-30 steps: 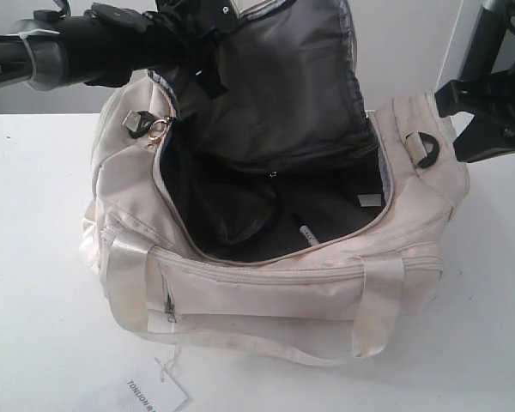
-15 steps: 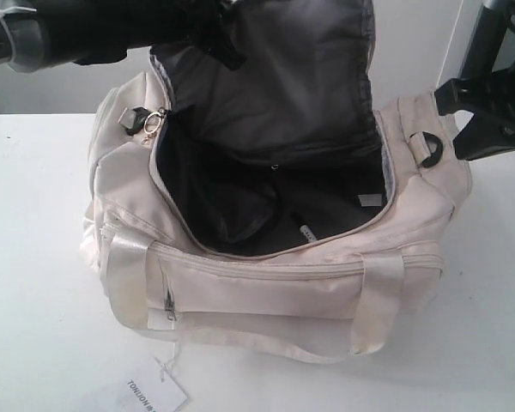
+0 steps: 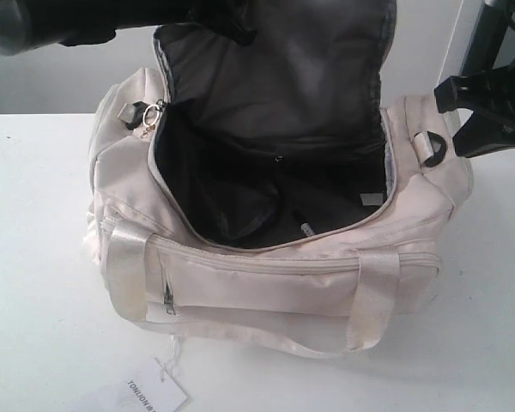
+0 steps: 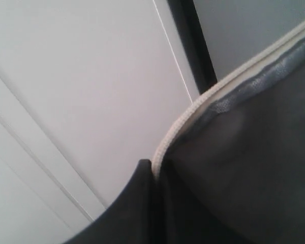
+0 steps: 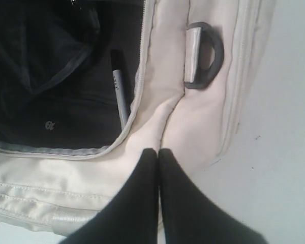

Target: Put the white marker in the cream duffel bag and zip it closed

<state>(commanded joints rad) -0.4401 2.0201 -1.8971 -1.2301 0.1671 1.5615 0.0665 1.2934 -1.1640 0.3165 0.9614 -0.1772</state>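
Note:
The cream duffel bag (image 3: 266, 287) sits on the white table with its top zip open and the dark lining showing. The white marker (image 3: 307, 229) lies inside on the bag's floor, and the right wrist view also shows this marker (image 5: 119, 94) just inside the zip edge. My left gripper (image 3: 227, 21) is above the bag, shut on the lifted top flap (image 4: 193, 109), holding it up. My right gripper (image 5: 158, 152) is shut, its tips in the air above the bag's right end.
A gold ring zip pull (image 3: 154, 116) hangs at the bag's left end. A black ring (image 3: 431, 146) sits at the right end. A white paper tag (image 3: 146, 393) lies on the table (image 3: 34, 257) in front of the bag. A wall stands behind.
My left arm has risen and pulled the flap higher, widening the bag's mouth. The right gripper has stayed in place.

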